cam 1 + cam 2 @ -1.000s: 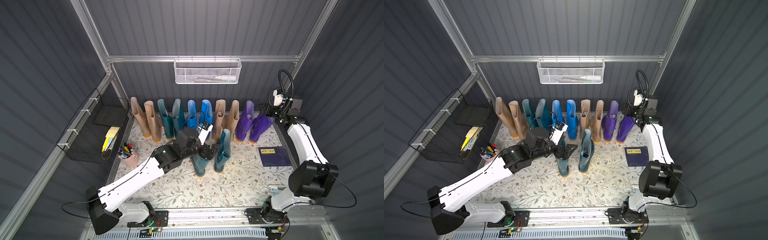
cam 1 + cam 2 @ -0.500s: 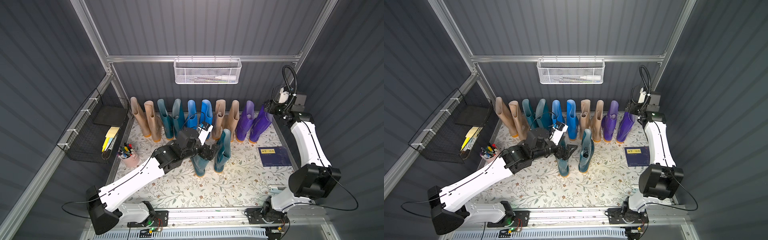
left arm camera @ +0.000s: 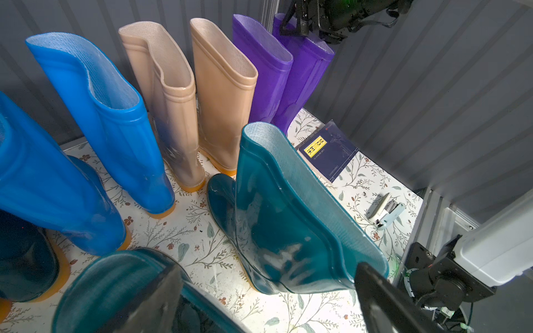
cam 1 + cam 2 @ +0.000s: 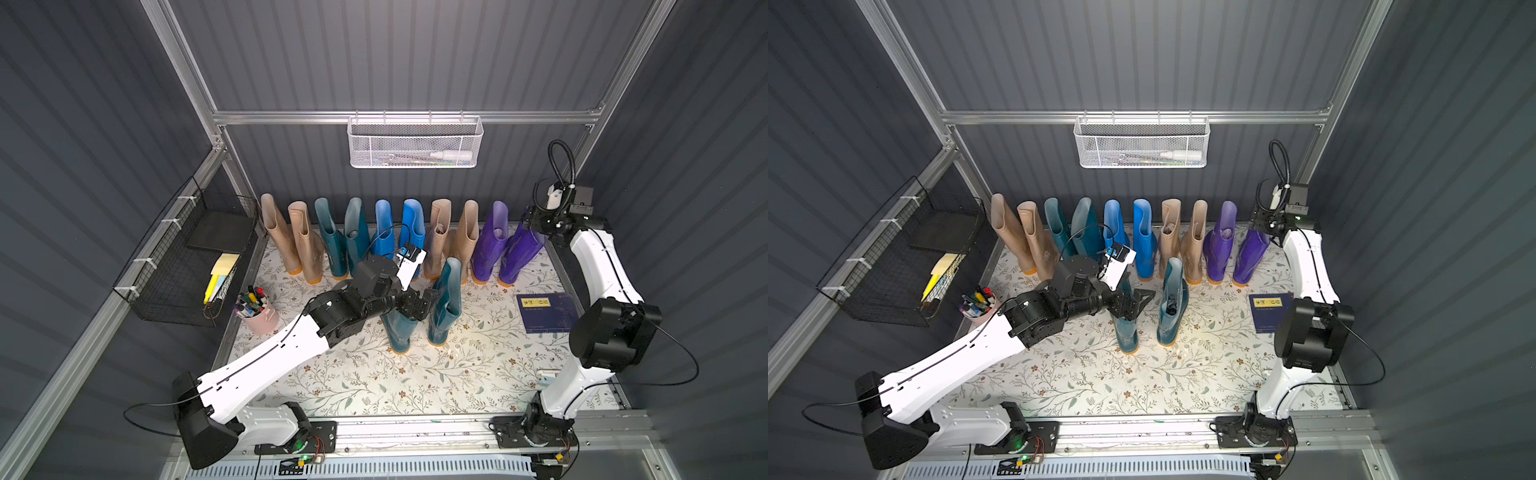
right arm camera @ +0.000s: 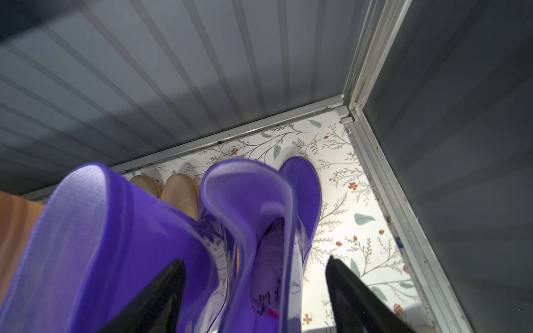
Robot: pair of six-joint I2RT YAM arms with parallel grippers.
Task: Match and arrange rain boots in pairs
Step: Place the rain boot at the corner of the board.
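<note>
Left gripper, jaws spread and empty, hovers over the cuff of 1 upright glossy dark teal rubber boot, shaft vertical beneath it; right gripper, also spread, straddles a tall purple rubber boot.

Tabletop: white cover with floral print.
Row along the back edge, left to right: left beige boots, back teal boots, blue boots, right beige boots, purple boots. The outermost purple one leans.
Ahead of the row: front teal boots, upright, side by side.
Left edge: pink cup of markers.
Right side: dark blue booklet, flat, with a small white stapler-like item near it.
</note>
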